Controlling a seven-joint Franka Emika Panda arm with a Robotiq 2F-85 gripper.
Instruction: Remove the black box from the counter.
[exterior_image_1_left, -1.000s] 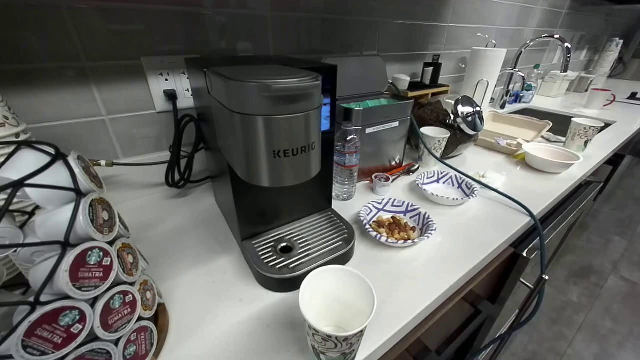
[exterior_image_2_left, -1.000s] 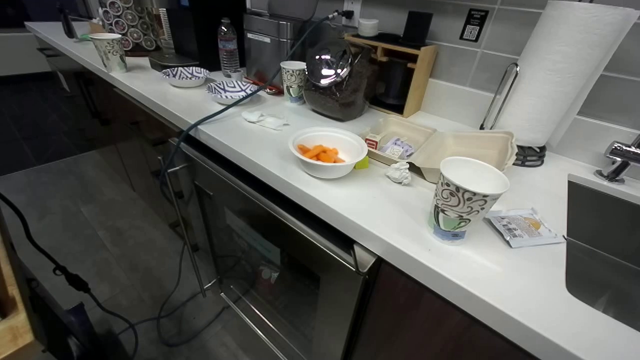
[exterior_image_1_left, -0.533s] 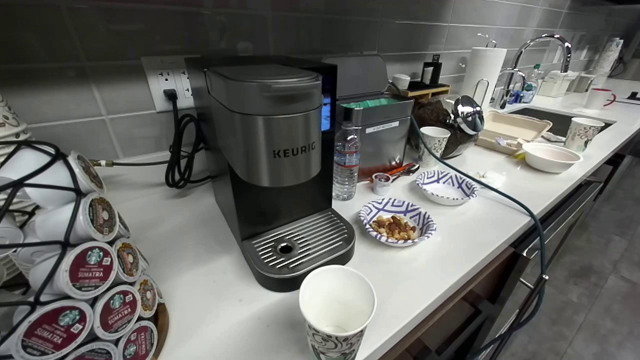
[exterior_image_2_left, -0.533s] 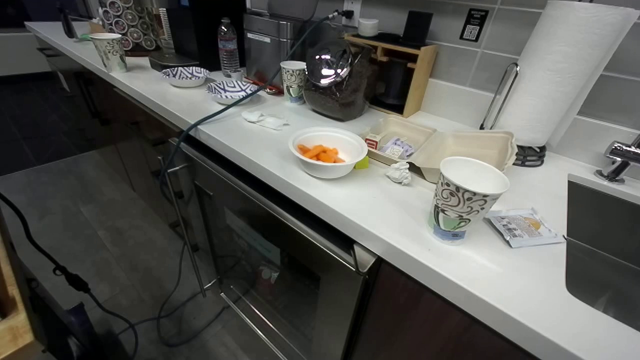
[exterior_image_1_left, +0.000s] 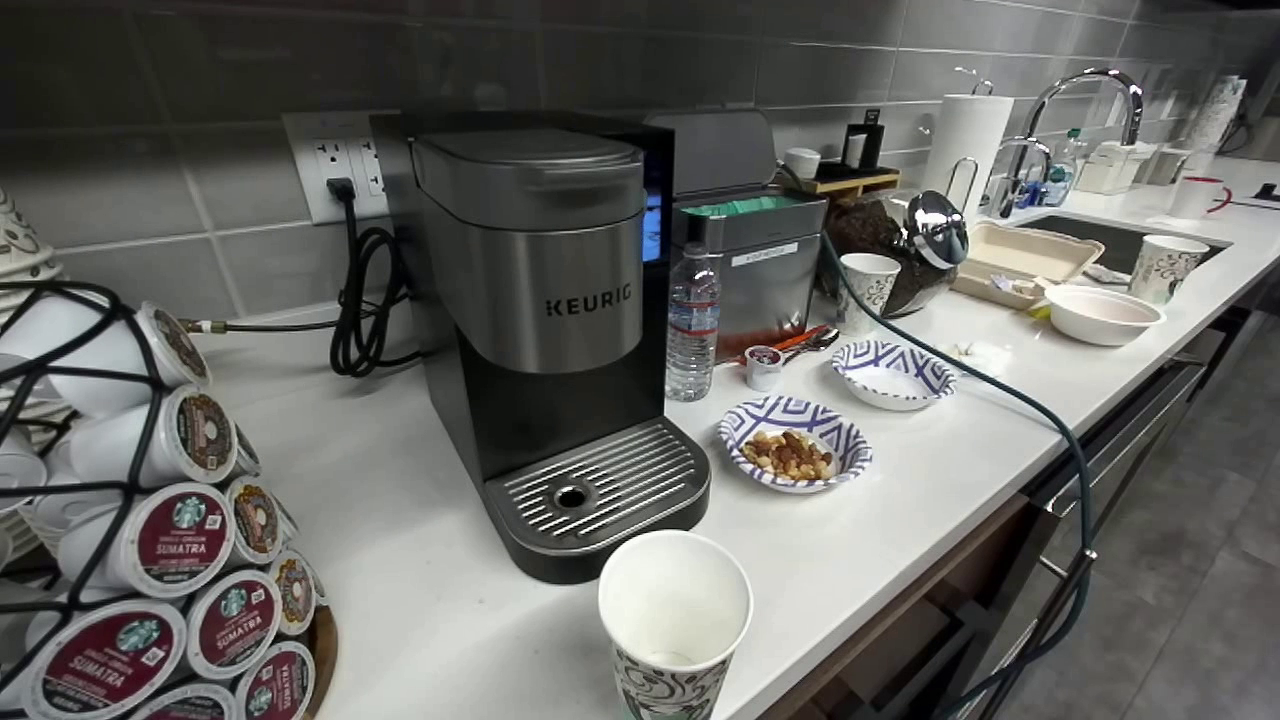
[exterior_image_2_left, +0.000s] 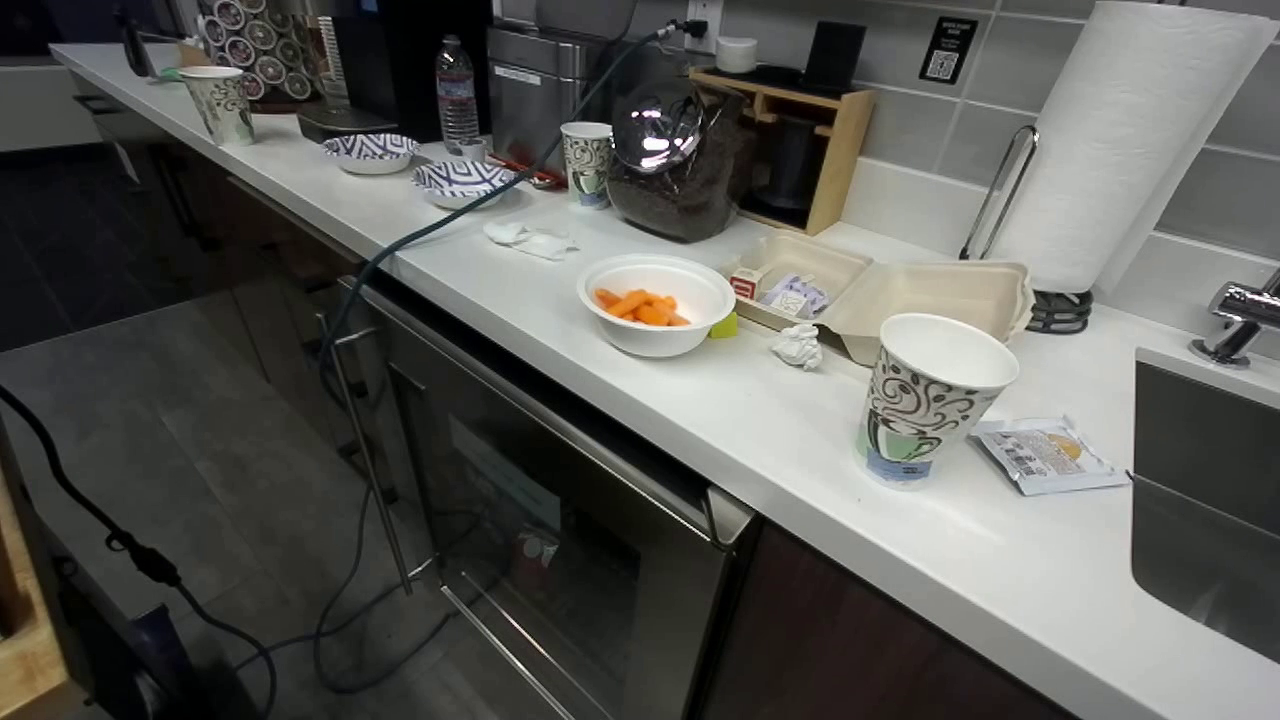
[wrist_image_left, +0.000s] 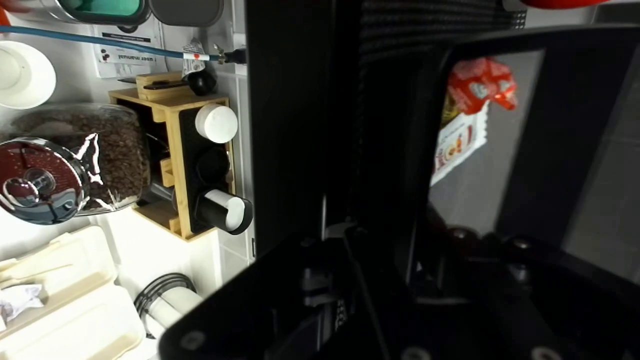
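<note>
The long white smooth countertop (exterior_image_2_left: 740, 410) spreads in the wrist view to the left of my black metal gripper (wrist_image_left: 370, 250), and just ahead of my fingers looms the shallow black rectangular box (wrist_image_left: 295, 115). Its straight left edge runs roughly the way my fingers point and leaves the top of that view; which side is longest I cannot make out. My fingertips are lost against it, black on black, so whether they are parted or clamped I can't tell. Both exterior views match those of half a second ago. Left of my fingers I count one pale wooden rack (wrist_image_left: 165, 102), one clear brown-filled jar (wrist_image_left: 117, 150), one beige fibre clamshell (wrist_image_left: 85, 320) and one white paper cup (wrist_image_left: 22, 75). Above and right of my fingers: one crumpled red wrapper (wrist_image_left: 477, 85) and one white printed packet (wrist_image_left: 459, 142).
</note>
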